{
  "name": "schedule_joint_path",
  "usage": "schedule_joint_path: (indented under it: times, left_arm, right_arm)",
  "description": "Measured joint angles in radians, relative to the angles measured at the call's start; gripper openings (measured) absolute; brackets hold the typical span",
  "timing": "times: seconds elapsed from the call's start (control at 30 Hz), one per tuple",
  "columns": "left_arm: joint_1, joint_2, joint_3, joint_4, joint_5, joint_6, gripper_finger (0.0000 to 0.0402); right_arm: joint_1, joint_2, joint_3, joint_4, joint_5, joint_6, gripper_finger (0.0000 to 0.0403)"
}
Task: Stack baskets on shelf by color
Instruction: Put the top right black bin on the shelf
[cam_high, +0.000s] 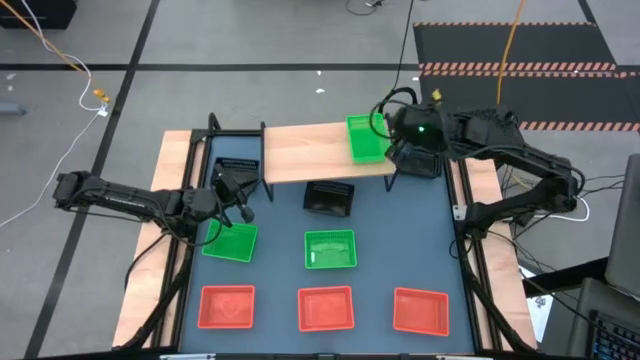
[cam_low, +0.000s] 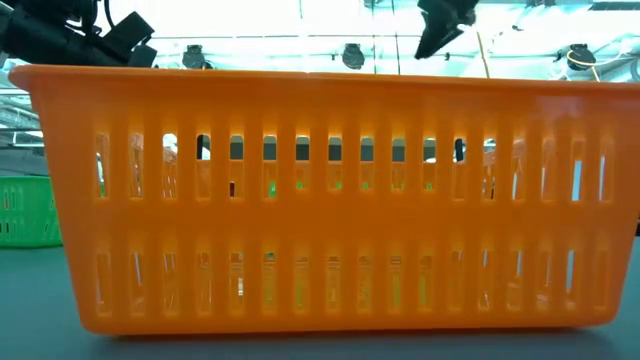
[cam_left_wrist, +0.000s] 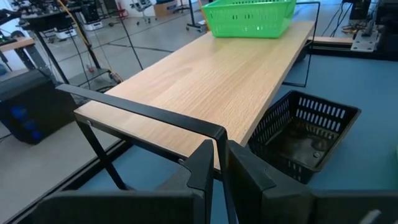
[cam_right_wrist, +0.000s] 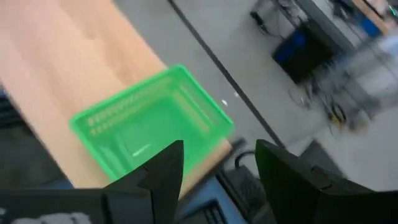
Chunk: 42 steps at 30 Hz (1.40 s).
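The shelf (cam_high: 310, 152) is a light wooden plank on black legs at the table's far side. One green basket (cam_high: 366, 138) stands on its right end, also in the right wrist view (cam_right_wrist: 149, 127) and the left wrist view (cam_left_wrist: 252, 15). My right gripper (cam_right_wrist: 217, 165) hovers open above that basket's right side. My left gripper (cam_left_wrist: 217, 165) is shut and hangs off the shelf's left front corner (cam_left_wrist: 214, 134), above the table. A black basket (cam_high: 328, 198) sits on the table before the shelf.
Two green baskets (cam_high: 232, 241) (cam_high: 330, 250) sit mid-table, and three red baskets (cam_high: 228, 306) (cam_high: 326, 308) (cam_high: 420, 309) line the near edge. The middle red one (cam_low: 320, 200) fills the low view. Another black basket (cam_high: 418, 162) sits under the right arm.
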Motion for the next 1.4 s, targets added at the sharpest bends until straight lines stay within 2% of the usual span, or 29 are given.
schedule_joint_path:
  times: [0.13, 0.27, 0.47, 0.63, 0.73, 0.8, 1.07, 1.17, 1.27, 1.4]
  left_arm:
    - [0.000, 0.000, 0.000, 0.000, 0.000, -0.001, 0.0047]
    - [0.000, 0.000, 0.000, 0.000, 0.000, -0.003, 0.0047]
    - [0.000, 0.000, 0.000, 0.000, 0.000, 0.002, 0.0047]
    - [0.000, 0.000, 0.000, 0.000, 0.000, 0.026, 0.0047]
    - [0.000, 0.000, 0.000, 0.003, 0.000, 0.031, 0.0047]
    - [0.000, 0.000, 0.000, 0.009, 0.000, 0.032, 0.0047]
    - [0.000, 0.000, 0.000, 0.030, 0.000, 0.042, 0.0047]
    - [0.000, 0.000, 0.000, 0.029, 0.000, 0.053, 0.0047]
    - [0.000, 0.000, 0.000, 0.028, 0.000, 0.057, 0.0047]
    - [0.000, 0.000, 0.000, 0.028, 0.000, 0.058, 0.0047]
  right_arm:
    - [-0.086, -0.005, 0.000, -0.157, 0.082, 0.212, 0.0183]
    - [-0.210, 0.011, -0.030, -0.278, 0.085, 0.387, 0.0176]
    - [-0.386, 0.013, -0.202, -0.275, -0.081, 0.444, 0.0176]
    - [-0.484, 0.013, -0.389, -0.181, -0.186, 0.495, 0.0176]
    - [-0.531, 0.012, -0.495, -0.121, -0.250, 0.487, 0.0176]
    - [-0.540, 0.014, -0.538, -0.089, -0.242, 0.464, 0.0176]
    - [-0.526, 0.017, -0.550, -0.024, -0.200, 0.527, 0.0171]
    - [-0.526, 0.014, -0.550, -0.030, -0.226, 0.526, 0.0160]
    - [-0.526, -0.005, -0.550, -0.015, -0.278, 0.445, 0.0147]
    - [-0.526, -0.065, -0.550, 0.003, -0.381, 0.213, 0.0126]
